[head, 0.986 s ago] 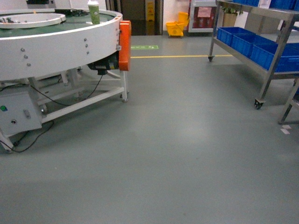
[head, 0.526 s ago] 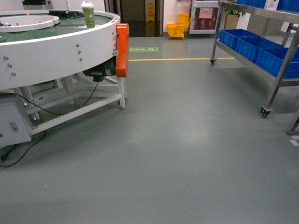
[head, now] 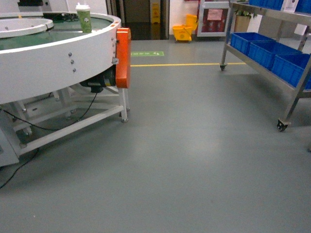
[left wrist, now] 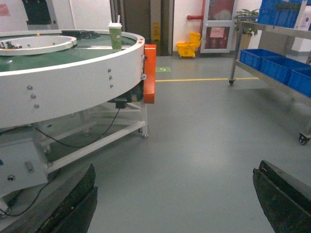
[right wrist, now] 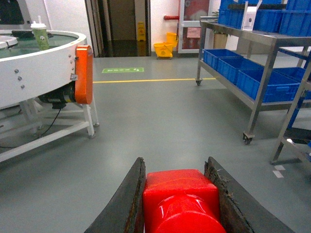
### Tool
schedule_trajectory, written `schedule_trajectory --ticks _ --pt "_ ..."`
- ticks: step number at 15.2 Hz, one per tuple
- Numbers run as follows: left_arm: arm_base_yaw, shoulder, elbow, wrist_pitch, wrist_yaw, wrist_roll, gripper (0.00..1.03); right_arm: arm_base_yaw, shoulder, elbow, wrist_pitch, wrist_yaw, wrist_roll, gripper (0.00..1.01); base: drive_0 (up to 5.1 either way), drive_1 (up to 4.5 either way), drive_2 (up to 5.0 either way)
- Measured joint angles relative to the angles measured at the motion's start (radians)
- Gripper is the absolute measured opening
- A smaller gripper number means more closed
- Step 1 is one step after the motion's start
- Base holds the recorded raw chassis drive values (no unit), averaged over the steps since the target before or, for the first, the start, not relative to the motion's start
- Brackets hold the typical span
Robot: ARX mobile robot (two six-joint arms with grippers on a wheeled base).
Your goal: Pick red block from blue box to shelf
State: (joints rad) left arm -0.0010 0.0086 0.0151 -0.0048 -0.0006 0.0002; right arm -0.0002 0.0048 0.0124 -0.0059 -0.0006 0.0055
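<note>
On the left of the head view stands the round white tabletop (head: 53, 53) with its orange panel (head: 123, 57), and a green cup (head: 83, 18) stands on top of it. The grey floor (head: 184, 160) fills the middle. At the right edge is the steel shelf (head: 291, 92), with dark blue crates (head: 272, 51) on its lower tier. This view shows neither pincer and not the red block.

The left wrist view gives the same tabletop and cup from lower down. It adds the left pincer (left wrist: 175, 199): two dark fingers (left wrist: 73, 204) at the bottom corners, well apart, released, with only floor between them.

Only the right wrist view shows the red block (right wrist: 181, 200). It sits at the bottom of that picture, clenched between the two dark fingers (right wrist: 127, 204) of the right pincer (right wrist: 181, 213), which touch it on both sides. The block hangs above the floor. The shelf is ahead to the right, well apart from the block, with more blue crates on its upper tier. A yellow mop bucket (right wrist: 165, 48) stands far behind, near a doorway.
</note>
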Motion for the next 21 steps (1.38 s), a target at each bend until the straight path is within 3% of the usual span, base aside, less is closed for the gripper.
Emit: schedule_trajectory --ticks 21 --pt "0.000 0.000 0.000 0.000 0.000 0.000 0.98 0.000 0.000 0.000 0.002 0.000 0.000 0.28 0.0 4.21 -4.3"
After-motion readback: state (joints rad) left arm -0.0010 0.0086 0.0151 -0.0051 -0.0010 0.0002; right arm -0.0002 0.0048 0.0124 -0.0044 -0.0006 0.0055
